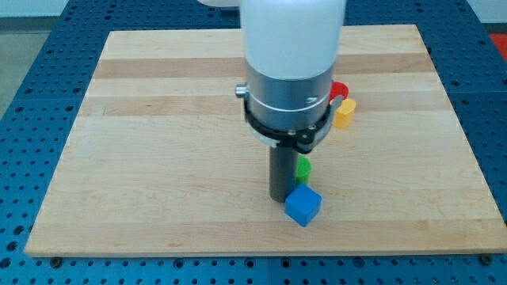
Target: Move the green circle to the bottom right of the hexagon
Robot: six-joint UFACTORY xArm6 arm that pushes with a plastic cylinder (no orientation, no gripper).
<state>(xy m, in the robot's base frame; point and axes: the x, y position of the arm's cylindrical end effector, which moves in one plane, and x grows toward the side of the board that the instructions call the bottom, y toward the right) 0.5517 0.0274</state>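
The green block (303,168) is partly hidden behind my rod, but enough shows to make out its rounded shape. It sits just above the blue cube (303,206). My tip (280,196) is at the green block's left and at the blue cube's upper left, close to both. A yellow block (344,113), which may be the hexagon, lies up and to the right. A red block (338,89) sits right behind it, partly hidden by the arm.
The wooden board (158,158) lies on a blue perforated table (32,47). The arm's white and grey body (289,63) hides the middle top of the board.
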